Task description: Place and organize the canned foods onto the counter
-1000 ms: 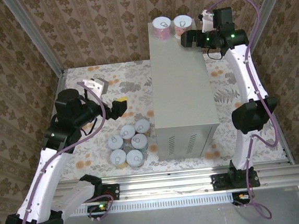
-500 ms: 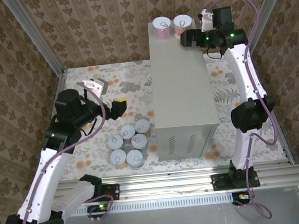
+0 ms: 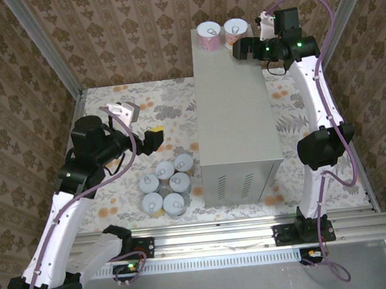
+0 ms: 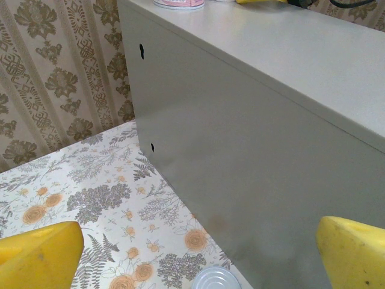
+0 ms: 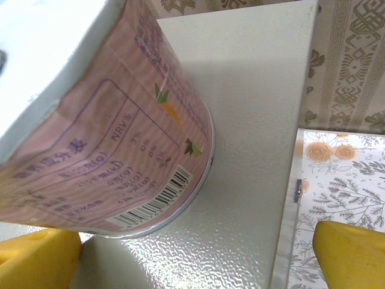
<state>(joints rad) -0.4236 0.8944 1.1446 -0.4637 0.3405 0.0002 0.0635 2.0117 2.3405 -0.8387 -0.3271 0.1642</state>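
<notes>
Up at the far edge of the counter (image 3: 234,107): two pink tins (image 3: 208,37), side by side, the right-hand one near the far right corner. Plenty of bare top toward the near edge. Right gripper (image 3: 239,48) just beside that tin, yellow pads (image 5: 349,253) spread wide, nothing clamped. Down on the floral floor (image 3: 116,192), by the counter's near left corner, six more tins (image 3: 171,184) in a cluster; left gripper (image 3: 155,138) just beyond them, fingers wide, empty.

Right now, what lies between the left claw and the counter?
Bare floor lies between left claw and counter, by the top view; the nearest can sits beside that stretch.
</notes>
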